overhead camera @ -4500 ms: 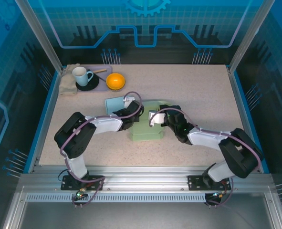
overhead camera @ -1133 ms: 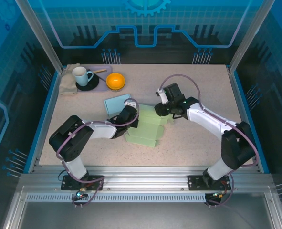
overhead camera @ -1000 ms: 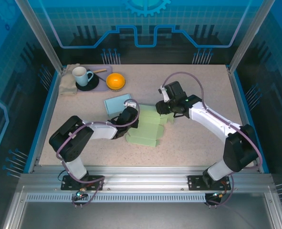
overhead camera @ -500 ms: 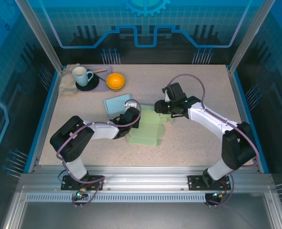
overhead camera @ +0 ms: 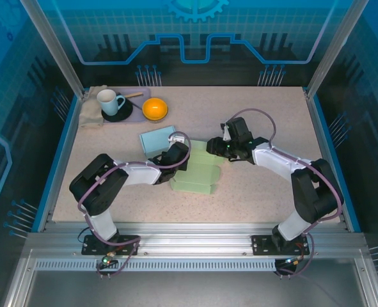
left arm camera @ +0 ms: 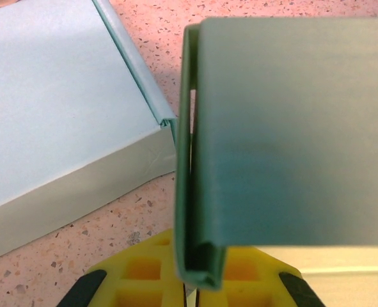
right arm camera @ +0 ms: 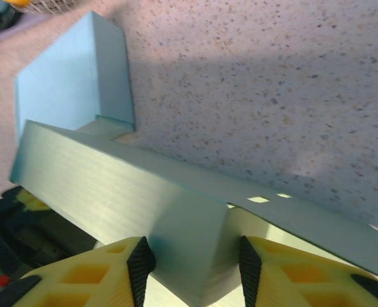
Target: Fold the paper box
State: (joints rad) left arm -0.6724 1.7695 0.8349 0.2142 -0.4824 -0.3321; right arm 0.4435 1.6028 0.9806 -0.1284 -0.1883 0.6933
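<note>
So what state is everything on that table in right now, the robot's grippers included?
green paper box: partly folded, one wall raised.
blue box: closed, lying beside it.
mug: upright on a dark saucer.
orange bowl: upright.
cloth: crumpled.
left gripper: shut on the green paper box's wall.
right gripper: partly open near a flap of it.

Paper box [overhead camera: 198, 176] before mug [overhead camera: 109, 101], bowl [overhead camera: 155, 109]

white mug [overhead camera: 110, 101] and orange bowl [overhead camera: 155, 109] sit by a beige cloth [overhead camera: 91, 114].
</note>
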